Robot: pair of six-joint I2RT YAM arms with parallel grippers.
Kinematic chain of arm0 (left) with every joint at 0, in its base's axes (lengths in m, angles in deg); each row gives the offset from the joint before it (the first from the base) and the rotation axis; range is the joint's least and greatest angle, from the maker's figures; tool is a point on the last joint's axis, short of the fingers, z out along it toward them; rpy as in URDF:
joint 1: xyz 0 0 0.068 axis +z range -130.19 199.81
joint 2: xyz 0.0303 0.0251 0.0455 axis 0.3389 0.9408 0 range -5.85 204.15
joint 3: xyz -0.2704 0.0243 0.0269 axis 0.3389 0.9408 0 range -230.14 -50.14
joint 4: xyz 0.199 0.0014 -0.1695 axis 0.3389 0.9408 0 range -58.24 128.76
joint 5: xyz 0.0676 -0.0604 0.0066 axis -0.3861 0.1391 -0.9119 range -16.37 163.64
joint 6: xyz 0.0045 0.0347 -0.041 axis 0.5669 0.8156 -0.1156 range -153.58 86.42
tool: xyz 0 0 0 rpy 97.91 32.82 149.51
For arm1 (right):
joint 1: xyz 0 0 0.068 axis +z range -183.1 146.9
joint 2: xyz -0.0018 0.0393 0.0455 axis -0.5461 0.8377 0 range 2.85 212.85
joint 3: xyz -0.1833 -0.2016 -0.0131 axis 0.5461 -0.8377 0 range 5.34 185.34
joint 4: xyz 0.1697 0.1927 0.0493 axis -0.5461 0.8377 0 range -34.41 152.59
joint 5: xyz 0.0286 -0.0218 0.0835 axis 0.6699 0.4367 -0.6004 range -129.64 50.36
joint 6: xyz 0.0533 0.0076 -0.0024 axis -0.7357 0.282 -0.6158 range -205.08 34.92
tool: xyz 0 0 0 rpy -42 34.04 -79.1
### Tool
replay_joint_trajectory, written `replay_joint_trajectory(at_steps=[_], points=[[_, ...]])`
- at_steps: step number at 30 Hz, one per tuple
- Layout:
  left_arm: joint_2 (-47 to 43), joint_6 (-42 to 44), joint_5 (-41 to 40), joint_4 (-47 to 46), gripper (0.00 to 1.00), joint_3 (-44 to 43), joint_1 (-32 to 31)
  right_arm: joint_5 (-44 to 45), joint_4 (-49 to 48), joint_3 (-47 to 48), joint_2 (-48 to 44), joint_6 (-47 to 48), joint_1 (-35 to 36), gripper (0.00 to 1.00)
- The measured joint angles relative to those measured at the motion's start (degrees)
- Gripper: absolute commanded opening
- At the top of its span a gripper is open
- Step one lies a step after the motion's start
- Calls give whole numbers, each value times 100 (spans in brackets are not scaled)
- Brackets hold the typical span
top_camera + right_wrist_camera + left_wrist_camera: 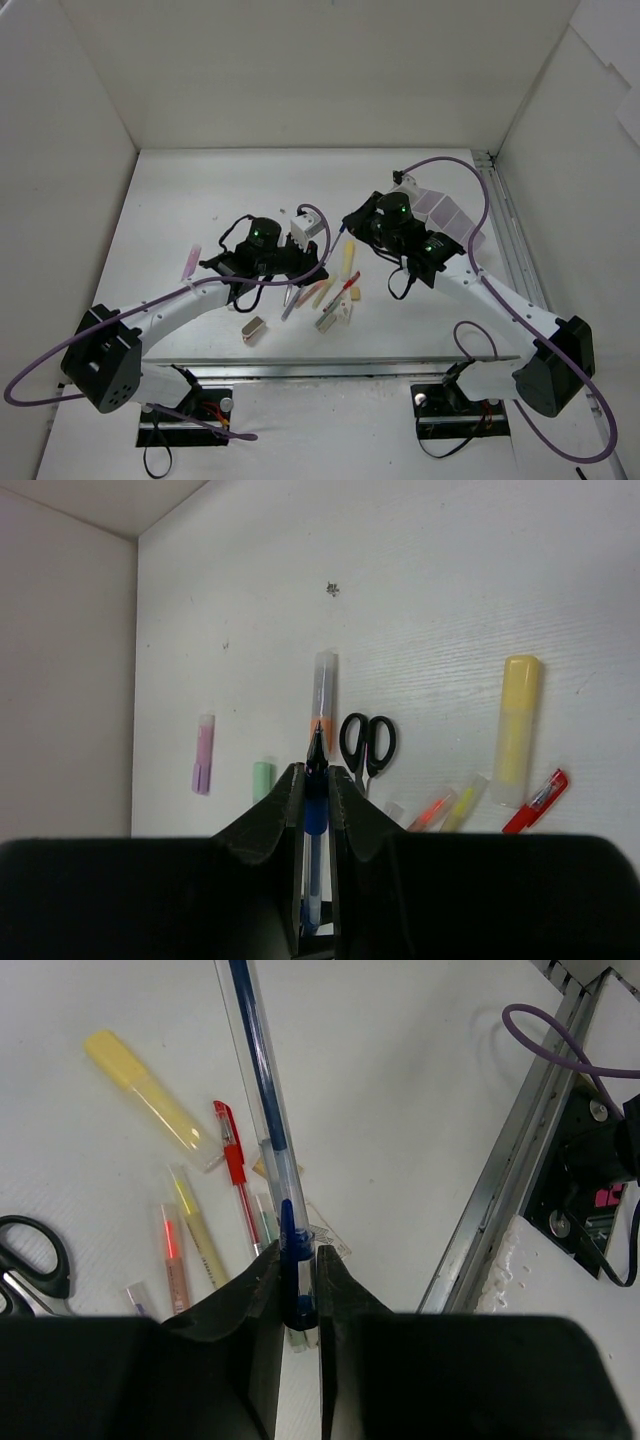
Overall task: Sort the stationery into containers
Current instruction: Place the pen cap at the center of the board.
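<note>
While the left end effector (298, 1265) clamps a clear-barrelled pen (258, 1090) at its view's lower centre, the right end effector (316, 775) pinches a blue pen (315, 818); a yellow marker (150, 1095) lies upper left.

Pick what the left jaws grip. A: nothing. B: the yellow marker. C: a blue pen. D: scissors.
C: the left wrist view shows the left jaws shut on the blue pen, with the scissors and yellow marker lying loose nearby.
</note>
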Motion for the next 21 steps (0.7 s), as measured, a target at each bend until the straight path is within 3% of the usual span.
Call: replay_joint_trajectory(at_steps=[3,7,14,16,18,21], points=[[0,-35,0,-2,0,0,0,-33,-79,-48,0,85,-2,0],[0,-85,2,-2,0,0,0,-42,-192,-111,0,201,0,16],[0,-146,63,-90,0,-2,-4,-101,-219,-142,2,426,13,19],[0,-164,90,-103,0,-17,-9,-101,-223,-142,2,448,15,15],[0,-175,109,-109,0,-33,-15,-103,-258,-142,2,479,20,1],[15,-203,111,-92,0,-42,-20,-120,-365,-142,0,459,50,0]])
